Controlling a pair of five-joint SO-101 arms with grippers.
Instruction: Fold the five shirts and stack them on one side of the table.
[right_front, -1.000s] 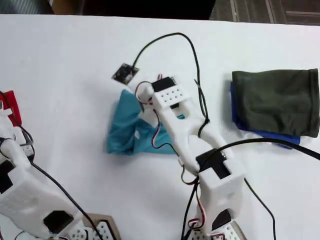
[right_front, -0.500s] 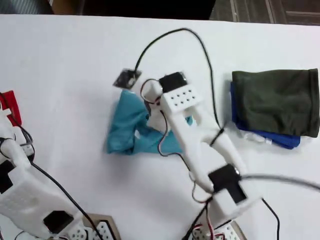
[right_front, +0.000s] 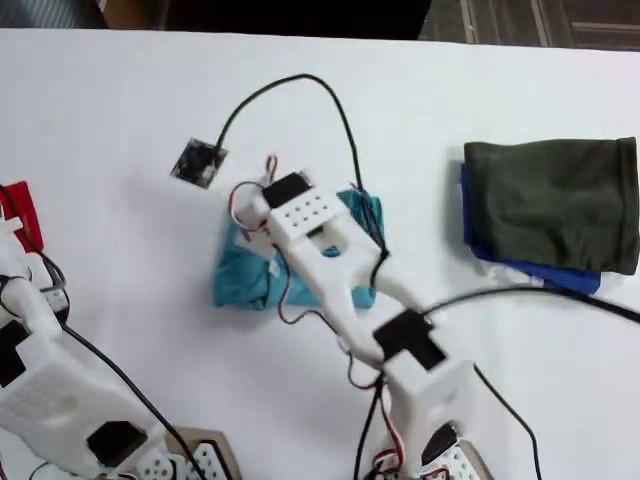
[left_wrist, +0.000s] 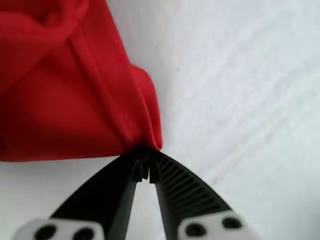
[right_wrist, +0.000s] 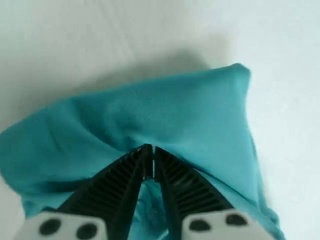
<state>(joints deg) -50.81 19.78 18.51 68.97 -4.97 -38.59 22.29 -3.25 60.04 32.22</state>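
Right end effector (right_wrist: 148, 165) pinched shut on crumpled teal fabric shirt (right_front: 238, 278), mid white tabletop (right_front: 110, 100). Its arm and looping black cable (right_front: 300, 82) cover part of the shirt; small black square module (right_front: 198, 162) just far-left of it. Left end effector (left_wrist: 145, 167) clamped on red fabric shirt (right_front: 18, 208) at left edge. Folded olive-green shirt (right_front: 550, 195) on folded blue shirt (right_front: 535, 270) at right edge. Bare tabletop on far side and between teal shirt and stack.

- We see a plain teal shirt (right_front: 240, 283).
- The red shirt (left_wrist: 65, 85) is one solid colour.
- We make out an olive-green shirt (right_front: 555, 200) and a bright blue shirt (right_front: 540, 270), both plain.
- The table (right_front: 120, 110) is white.
- The left gripper (left_wrist: 145, 172) and right gripper (right_wrist: 149, 162) are black and ribbed, on white bodies.
- The cable (right_front: 290, 82) is black.
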